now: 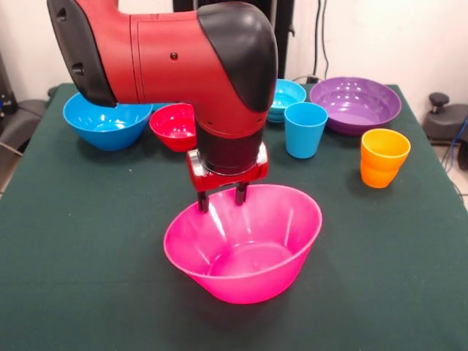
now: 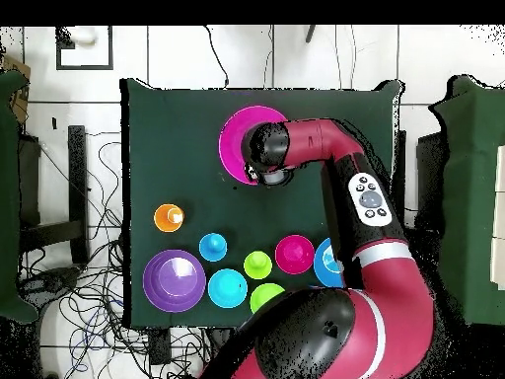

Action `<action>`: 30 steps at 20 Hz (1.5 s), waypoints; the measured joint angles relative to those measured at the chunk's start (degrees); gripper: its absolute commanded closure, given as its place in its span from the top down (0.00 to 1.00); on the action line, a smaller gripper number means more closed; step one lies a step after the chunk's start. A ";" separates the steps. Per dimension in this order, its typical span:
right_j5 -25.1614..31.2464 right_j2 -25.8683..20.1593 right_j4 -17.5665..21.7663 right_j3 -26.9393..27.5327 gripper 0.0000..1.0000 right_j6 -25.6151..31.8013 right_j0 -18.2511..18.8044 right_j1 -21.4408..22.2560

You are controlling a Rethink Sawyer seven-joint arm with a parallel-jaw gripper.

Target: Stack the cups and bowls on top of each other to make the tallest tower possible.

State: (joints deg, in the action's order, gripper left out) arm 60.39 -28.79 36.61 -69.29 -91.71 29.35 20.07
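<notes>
A huge pink bowl sits tipped, its left side lower, near the middle of the green table, with nothing in it. My gripper hangs over its far rim, open, and both fingertips reach down to rim level side by side. Behind stand a large blue bowl, a small red bowl, a cyan bowl, a light blue cup, a wide purple bowl and two orange cups, one inside the other. Overhead, a lime green cup and lime green bowl also show.
The red and black arm reaches across the table and covers part of the blue bowl from above. The table is covered in dark green cloth. Cables lie on the floor around it.
</notes>
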 measured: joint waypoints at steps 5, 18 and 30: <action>0.01 0.00 1.45 -0.20 1.00 0.00 0.02 -0.08; -0.24 -0.02 5.29 -2.46 1.00 0.94 2.91 -0.92; -5.34 -0.29 10.70 -6.55 1.00 10.91 9.08 -1.44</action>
State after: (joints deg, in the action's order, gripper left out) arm 55.05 -29.08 47.31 -75.84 -80.80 38.43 18.63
